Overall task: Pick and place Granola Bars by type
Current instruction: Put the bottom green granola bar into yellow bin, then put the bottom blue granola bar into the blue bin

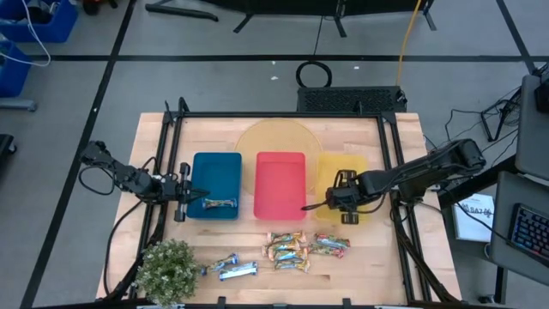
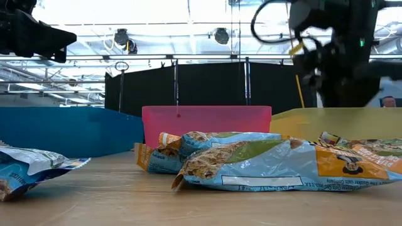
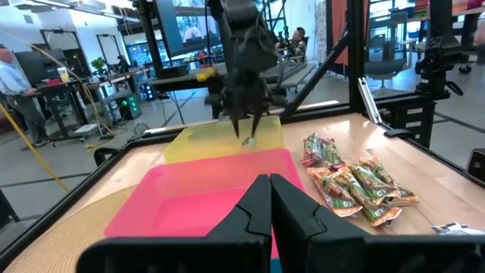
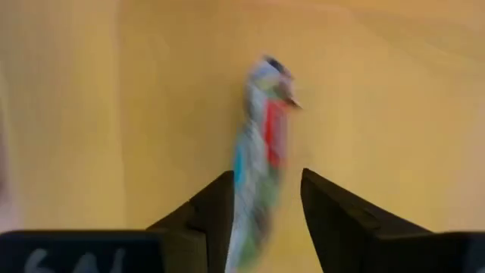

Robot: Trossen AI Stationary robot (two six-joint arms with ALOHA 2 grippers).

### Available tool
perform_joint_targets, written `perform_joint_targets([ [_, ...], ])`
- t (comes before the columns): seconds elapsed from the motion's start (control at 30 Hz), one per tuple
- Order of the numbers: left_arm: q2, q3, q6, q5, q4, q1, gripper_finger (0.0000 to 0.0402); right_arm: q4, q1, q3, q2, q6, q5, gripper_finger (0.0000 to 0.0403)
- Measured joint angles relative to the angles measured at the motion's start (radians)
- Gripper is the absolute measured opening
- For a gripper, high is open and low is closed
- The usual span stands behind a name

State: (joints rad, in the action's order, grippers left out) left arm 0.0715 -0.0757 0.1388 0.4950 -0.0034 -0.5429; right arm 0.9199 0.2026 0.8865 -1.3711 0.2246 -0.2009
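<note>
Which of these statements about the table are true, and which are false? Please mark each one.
1. The right gripper is above the yellow tray. True.
2. The blue tray is empty. False: one bar lies in it.
3. The left gripper is shut. True.
4. The red tray holds three bars. False: no bar shows in it.
5. A bar with some red on its wrapper is between the right gripper's open fingers over yellow. True.
6. The plant stands in the yellow tray. False: it stands at the table's front left corner.
</note>
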Motion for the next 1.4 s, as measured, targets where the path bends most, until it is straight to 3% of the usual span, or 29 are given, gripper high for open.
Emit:
perform_joint_targets([
  [0.13,0.000,0.000,-0.009,0.000,0.003,0.000,0.0008,0.079,0.004,0.096,0.096,0.044,-0.040,0.0138],
  [0.27,0.000,0.000,-0.027,0.000,0.007,0.000,0.0008,-0.168,0.049,0.078,0.296,-0.100,-0.052,0.0097],
  [0.43,0.000,0.000,-0.108,0.000,-0.009,0.000,0.0008,-0.558,0.050,-0.121,0.573,-0.257,-0.064,0.0012],
  [0.63,0.000,0.000,-0.129,0.000,-0.053,0.000,0.0008,-0.895,-0.010,-0.416,0.762,-0.310,-0.060,0.0005],
  [1.0,0.000,0.000,-0.204,0.033,-0.101,0.000,0.0008,-1.367,-0.011,-0.732,0.835,-0.435,-0.057,0.0001],
  [1.23,0.004,-0.037,-0.328,0.187,-0.040,0.000,0.0008,-1.618,-0.011,-0.860,0.837,-0.458,-0.057,0.0003],
  [1.33,0.070,-0.120,-0.341,0.191,-0.045,0.000,0.0008,-1.622,-0.011,-0.866,0.837,-0.478,-0.060,0.0003],
  [1.4,0.179,-0.195,-0.351,0.214,-0.042,0.000,0.0008,-1.620,-0.011,-0.867,0.835,-0.499,-0.059,0.0002],
])
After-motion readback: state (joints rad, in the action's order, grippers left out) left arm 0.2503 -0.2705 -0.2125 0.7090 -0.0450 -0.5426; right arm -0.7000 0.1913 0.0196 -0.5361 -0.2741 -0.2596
